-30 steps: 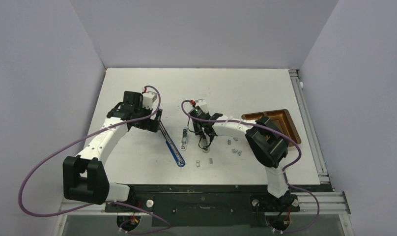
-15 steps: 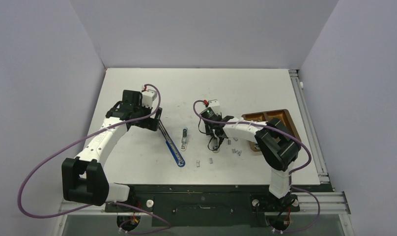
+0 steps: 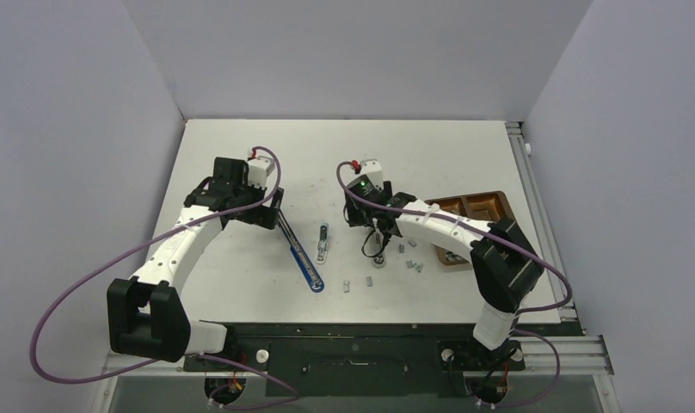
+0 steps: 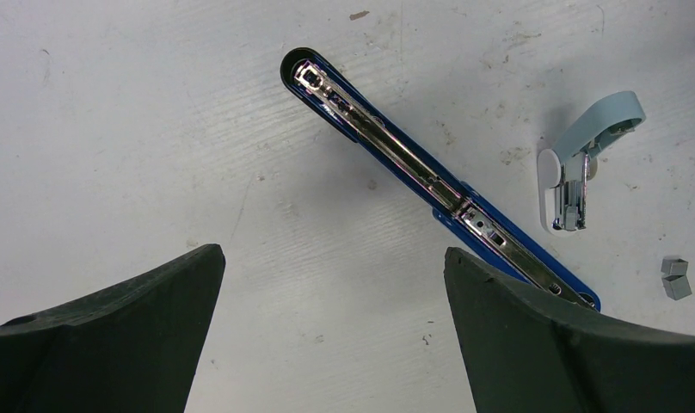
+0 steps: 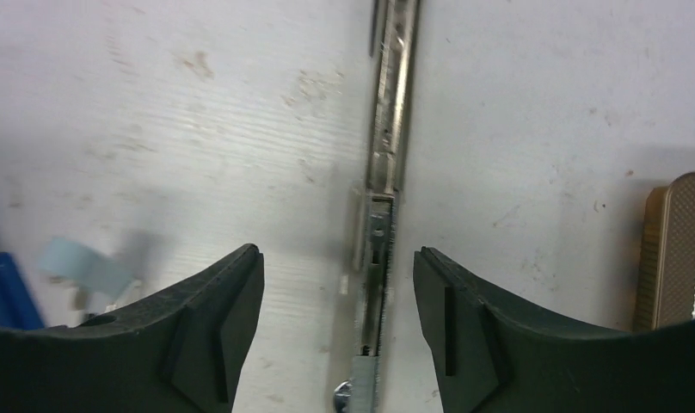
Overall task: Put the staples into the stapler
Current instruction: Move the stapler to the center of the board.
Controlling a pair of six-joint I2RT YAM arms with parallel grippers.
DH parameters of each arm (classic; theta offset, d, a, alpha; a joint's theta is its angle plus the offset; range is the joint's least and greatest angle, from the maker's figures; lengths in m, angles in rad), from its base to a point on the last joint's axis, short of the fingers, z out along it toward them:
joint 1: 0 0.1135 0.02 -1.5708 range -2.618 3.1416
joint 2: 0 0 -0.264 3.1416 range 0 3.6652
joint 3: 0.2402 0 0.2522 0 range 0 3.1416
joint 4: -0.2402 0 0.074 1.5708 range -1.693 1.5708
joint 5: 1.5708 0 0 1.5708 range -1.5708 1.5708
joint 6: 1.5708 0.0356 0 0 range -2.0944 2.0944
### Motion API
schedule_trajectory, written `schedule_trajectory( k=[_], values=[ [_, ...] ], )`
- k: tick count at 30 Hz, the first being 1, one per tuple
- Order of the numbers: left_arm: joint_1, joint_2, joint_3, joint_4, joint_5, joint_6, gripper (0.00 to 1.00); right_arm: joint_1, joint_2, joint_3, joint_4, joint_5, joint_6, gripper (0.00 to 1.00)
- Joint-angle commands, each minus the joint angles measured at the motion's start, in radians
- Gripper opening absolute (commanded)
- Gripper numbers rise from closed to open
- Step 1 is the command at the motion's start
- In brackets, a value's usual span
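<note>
Where the near edge of the tabletop [image 3: 241, 284] runs past the two arm bases, the first things out from it are the staples [image 3: 369, 280] — small grey blocks lying loose a little right of the middle. Two sit close to the stapler's near tip and a further handful toward the right edge, all on the tabletop.

The stapler [image 3: 299, 255], blue, lies swung flat open. It slants from near the middle back toward the left edge, with its metal channel [image 4: 387, 142] facing up. Just to its right, apart from it, lies a small pale blue-and-white item [image 3: 323, 241].

The right arm folds over from its base, elbow toward the right edge and forearm running in to the middle. The right gripper [image 3: 378, 249] points down beyond the staples. Its jaws are apart, straddling a long thin metal bar [image 5: 383, 198] that lies on the tabletop, with neither pad seen touching it.

Partly under that forearm, near the right edge, is a brown divided tray [image 3: 492, 208]. What lies in its compartments I cannot tell.

The left arm arcs in from the left, wrist bent down. The left gripper [image 3: 271, 211] is over the stapler's far end with jaws wide apart, clamped on nothing. One finger covers part of the stapler's near end in the wrist view — touching or not, I cannot tell.

Beyond both grippers a broad band of tabletop runs to the far edge and both far corners.
</note>
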Motion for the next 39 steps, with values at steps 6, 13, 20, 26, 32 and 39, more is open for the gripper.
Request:
schedule_trajectory(
  k=[6, 13, 20, 26, 32, 39],
  values=[
    [0.007, -0.034, 0.042, 0.002, 0.015, -0.006, 0.98, 0.153, -0.023, 0.15, -0.006, -0.046, 0.069, 0.65],
    [0.007, -0.049, 0.042, -0.004, 0.009, -0.002, 0.98, 0.184, 0.118, 0.261, 0.018, -0.116, 0.076, 0.69],
    [0.009, -0.053, 0.042, -0.005, 0.003, 0.01, 0.98, 0.193, 0.196, 0.301, 0.003, -0.088, 0.078, 0.74],
    [0.01, -0.051, 0.053, -0.005, -0.001, 0.023, 0.98, 0.225, 0.224, 0.267, 0.024, -0.091, 0.107, 0.74],
    [0.016, -0.045, 0.061, -0.01, -0.003, 0.032, 0.98, 0.248, 0.244, 0.232, 0.046, -0.055, 0.157, 0.73],
    [0.017, -0.054, 0.078, -0.04, -0.01, 0.047, 0.98, 0.256, 0.282, 0.201, 0.075, -0.022, 0.176, 0.67]
  ],
)
